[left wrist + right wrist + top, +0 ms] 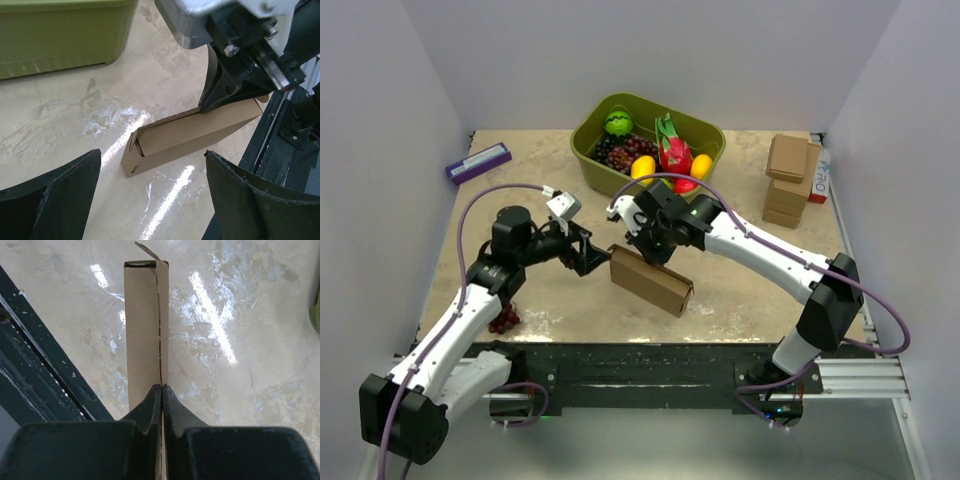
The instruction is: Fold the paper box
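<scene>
The white-shelled, black-jointed left arm [450, 330] and its matching right arm [770, 255] each trailed a looping purple cable [466, 208]. The left end effector [592, 258] and right end effector [650, 255] had matte black wedge fingers [55, 200]. A silver wrist housing [200, 20] bore round screws [231, 49].

We count one paper box [650, 281], one green bin [580, 148], one purple packet [478, 162], one stack of small boxes [787, 180].

- Paper box [651, 281]: plain brown cardboard, folded up into a long, thin rectangular form.
- Held up in the air over the beige tabletop [745, 172], set at an angle.
- One end open, a small flap sticking out there.
- Top seam pinched between the closed fingers of the right gripper [162, 388].
</scene>
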`<state>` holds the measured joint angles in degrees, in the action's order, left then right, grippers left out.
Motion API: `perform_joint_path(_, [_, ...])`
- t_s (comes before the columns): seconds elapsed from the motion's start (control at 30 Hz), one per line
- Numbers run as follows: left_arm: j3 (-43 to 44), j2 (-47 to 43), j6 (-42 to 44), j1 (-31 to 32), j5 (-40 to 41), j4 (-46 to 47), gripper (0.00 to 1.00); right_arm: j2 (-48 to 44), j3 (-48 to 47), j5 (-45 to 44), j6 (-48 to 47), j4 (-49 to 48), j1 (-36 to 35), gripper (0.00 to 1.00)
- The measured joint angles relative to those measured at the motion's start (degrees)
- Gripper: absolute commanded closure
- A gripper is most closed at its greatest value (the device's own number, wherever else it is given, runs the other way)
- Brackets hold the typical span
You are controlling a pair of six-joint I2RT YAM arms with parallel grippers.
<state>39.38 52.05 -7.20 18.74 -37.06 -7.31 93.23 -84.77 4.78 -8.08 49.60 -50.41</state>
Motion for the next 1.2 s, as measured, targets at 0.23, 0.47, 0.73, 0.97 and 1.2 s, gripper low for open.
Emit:
perform_joint_path(0.23, [0.0, 3.7, 0.9, 0.0, 0.0, 0.4, 0.23, 0.5, 0.0, 4.0, -2.6, -1.4, 0.9, 0.98])
perform_joint_path(0.47, [0.1, 8.2, 1.1, 1.4, 2.1, 0.3, 0.28, 0.8, 0.0, 6.0, -3.6, -2.0, 0.9, 0.98])
perform_joint_path(0.73, [0.8, 11.0, 2.1, 3.4, 6.0, -0.8, 0.43, 1.3, -0.4, 7.7, -4.1, -2.4, 0.9, 0.98])
perform_joint_path(0.97, [1.0, 12.4, 2.4, 4.7, 9.0, -1.8, 0.58, 1.4, -0.3, 8.2, -4.2, -2.6, 0.9, 0.92])
perform_joint_path(1.2, [1.5, 12.9, 1.9, 6.2, 11.3, -2.2, 0.76, 1.3, 1.3, 6.0, -1.9, -4.5, 0.9, 0.51])
